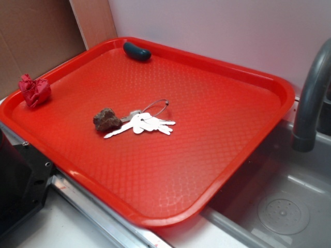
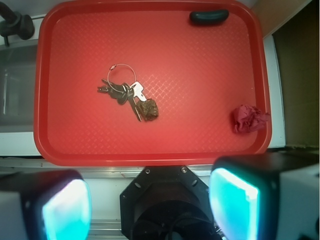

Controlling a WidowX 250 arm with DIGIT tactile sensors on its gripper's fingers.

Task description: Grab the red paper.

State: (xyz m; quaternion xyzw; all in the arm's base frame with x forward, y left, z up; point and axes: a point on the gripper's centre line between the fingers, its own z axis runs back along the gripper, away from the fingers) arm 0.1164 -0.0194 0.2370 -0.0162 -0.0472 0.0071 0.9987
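The red paper [image 1: 34, 90] [image 2: 248, 118] is a small crumpled crimson wad lying on the left rim of the red tray [image 1: 222, 155] in the exterior view, near the tray's lower right corner in the wrist view. My gripper [image 2: 150, 207] hangs high above the tray's near edge, over the robot base, well away from the paper. Its two teal-padded fingers [image 2: 234, 205] stand wide apart with nothing between them. The gripper does not show in the exterior view.
A brown lumpy rock [image 1: 106, 120] [image 2: 150, 109] lies mid-tray against a bunch of keys on a wire ring [image 1: 147, 123] [image 2: 120, 90]. A dark oblong object [image 1: 137, 51] [image 2: 209, 16] sits at the tray's far edge. A grey faucet [image 1: 313, 98] and sink [image 1: 282, 206] are right. The black robot base [image 2: 165, 200] lies below.
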